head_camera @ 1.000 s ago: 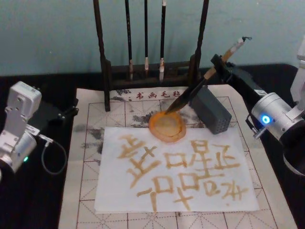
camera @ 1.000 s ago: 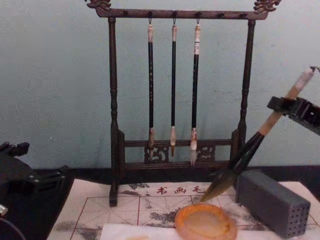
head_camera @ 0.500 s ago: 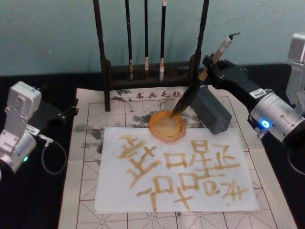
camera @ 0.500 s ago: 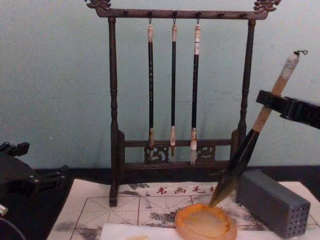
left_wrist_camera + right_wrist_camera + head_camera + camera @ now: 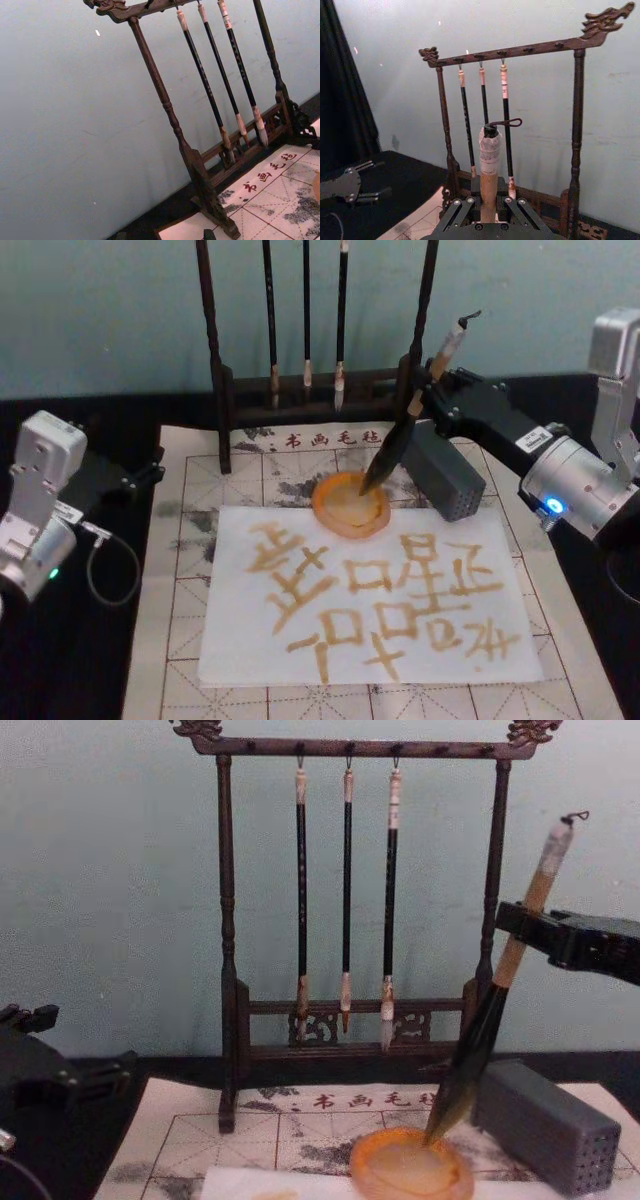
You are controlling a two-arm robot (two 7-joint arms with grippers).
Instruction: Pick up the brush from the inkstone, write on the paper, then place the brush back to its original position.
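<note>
In the head view, the right gripper is clamped on the tan upper handle of the brush. The brush leans with its dark tip down in the inkstone, which is just beyond the paper and beside the grey block. The left gripper sits parked at the table's left, open and empty.

From the chest view, the brush stands steep, its tip touching the inkstone. I judge the brush light and the handle stiff, but the bushy tip is soft and will splay under any real pressure, so I would press gently.

The right wrist view shows the jaws closed on the wood just under the whitish wrapped end. That hold is high, and the smooth round wood could swivel there.

The left wrist view looks at the brush rack.
</note>
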